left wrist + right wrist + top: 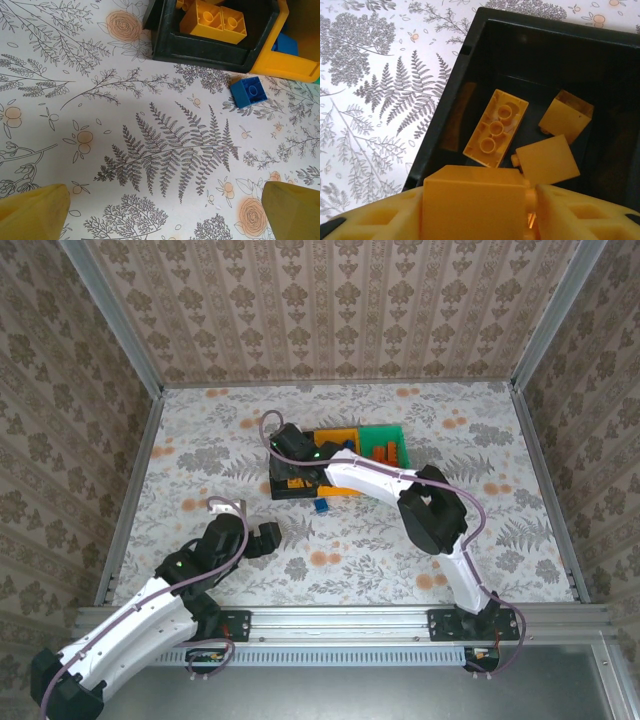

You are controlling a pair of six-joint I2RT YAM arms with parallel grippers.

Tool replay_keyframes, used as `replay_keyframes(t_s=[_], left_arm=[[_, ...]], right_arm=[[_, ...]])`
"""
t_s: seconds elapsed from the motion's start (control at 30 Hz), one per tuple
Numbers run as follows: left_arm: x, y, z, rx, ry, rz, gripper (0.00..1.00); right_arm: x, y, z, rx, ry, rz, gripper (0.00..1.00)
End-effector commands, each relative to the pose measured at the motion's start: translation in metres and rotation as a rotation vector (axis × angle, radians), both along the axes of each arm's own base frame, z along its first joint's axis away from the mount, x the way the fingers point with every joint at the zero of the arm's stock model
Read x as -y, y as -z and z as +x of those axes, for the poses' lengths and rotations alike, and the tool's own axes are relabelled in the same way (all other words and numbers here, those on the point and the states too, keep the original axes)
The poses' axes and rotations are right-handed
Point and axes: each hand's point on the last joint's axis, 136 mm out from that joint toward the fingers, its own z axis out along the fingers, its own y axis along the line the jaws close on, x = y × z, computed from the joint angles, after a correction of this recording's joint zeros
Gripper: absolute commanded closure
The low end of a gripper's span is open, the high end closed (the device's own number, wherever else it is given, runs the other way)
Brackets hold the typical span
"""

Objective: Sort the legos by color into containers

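- Right gripper (291, 445) hangs over the black bin (447, 120), mid-table. A yellow brick (475, 200) sits between its fingers; I cannot tell whether it is pinched.
- 3 yellow bricks (496, 127) lie inside that bin.
- Left gripper (165, 200), near left, is spread wide above the table (150, 150).
- 1 blue brick (248, 91) lies on the table just beside the black bin.

black bin (545, 45), orange bin (335, 435), green bin (385, 433) | yellow bricks (496, 127), blue brick (248, 91) | worktop (150, 100) bore grey ferns, orange blooms | fingers (35, 210) were yellow
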Motion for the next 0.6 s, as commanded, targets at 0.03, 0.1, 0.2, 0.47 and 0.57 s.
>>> replay_keyframes(t_s=[0.03,0.1,0.2,0.47,0.57], left_arm=[[0.000,0.001,0.000,-0.005,-0.007,-0.021,0.00],[0.000,0.001,0.000,-0.002,-0.008,-0.022,0.00],[0.001,-0.002,0.001,0.005,-0.008,-0.025,0.00],[0.000,-0.009,0.003,0.029,-0.013,-0.041,0.00],[-0.001,-0.008,0.002,0.021,-0.018,-0.036,0.00]], right_arm=[[0.001,-0.032,0.004,0.048,-0.004,0.012,0.29],[0.005,-0.041,-0.002,0.060,-0.012,0.027,0.27],[0.013,-0.055,-0.018,0.072,-0.028,0.054,0.26],[0.064,-0.035,-0.084,0.012,-0.027,0.071,0.23],[0.081,-0.012,-0.105,-0.029,-0.027,0.044,0.23]])
